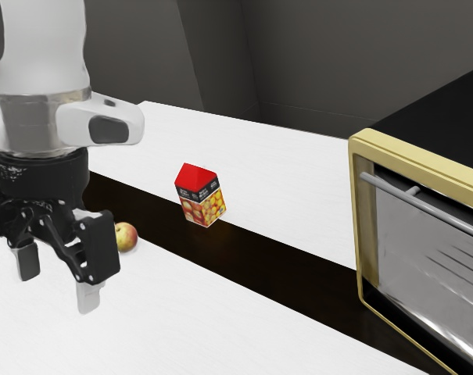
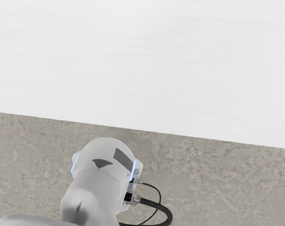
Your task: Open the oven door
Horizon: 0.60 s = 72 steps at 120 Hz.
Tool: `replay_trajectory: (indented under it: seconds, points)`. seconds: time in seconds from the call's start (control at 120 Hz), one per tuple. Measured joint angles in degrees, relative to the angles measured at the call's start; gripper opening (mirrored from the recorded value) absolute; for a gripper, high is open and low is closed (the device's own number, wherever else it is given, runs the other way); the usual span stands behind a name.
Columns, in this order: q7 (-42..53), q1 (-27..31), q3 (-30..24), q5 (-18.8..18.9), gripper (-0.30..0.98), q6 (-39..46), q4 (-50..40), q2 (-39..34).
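At the exterior view's left, my gripper (image 1: 60, 287) points down above the white table, open, with a wide gap and nothing between its fingers. The oven (image 1: 362, 226) stands at the exterior view's right, well apart from my gripper. Its glass door (image 1: 431, 266) is closed in its yellow frame, and a grey bar handle (image 1: 424, 205) runs along the door's upper part.
A red-topped carton (image 1: 201, 195) stands tilted on the dark strip (image 1: 275, 262) between gripper and oven. An apple (image 1: 126, 237) lies just behind my gripper. In the wrist view, the white table (image 2: 142, 61) ends beside the arm's base (image 2: 97, 174).
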Motion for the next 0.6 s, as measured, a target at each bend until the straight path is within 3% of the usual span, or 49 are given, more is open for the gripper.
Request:
replay_trajectory:
  seconds: [0.133, 0.308, 0.358, 0.417, 0.517, 0.6]
  points:
    - [-8.74, -0.49, -1.08, -0.75, 0.69, 10.27, -0.73, -2.18]
    - [-17.69, -1.92, -3.54, 1.72, 0.69, 19.06, -1.46, -4.26]
    - [-19.59, -6.28, 0.18, 2.48, 0.69, 26.02, -8.6, -7.68]
    - [-21.19, -7.33, 2.64, 1.96, 0.69, 33.84, -12.69, -7.3]
    - [-23.59, -11.05, 3.79, -0.14, 0.69, 45.88, -13.51, -2.08]
    - [-26.39, -18.59, 8.51, -0.46, 0.69, 52.52, -13.4, -1.24]
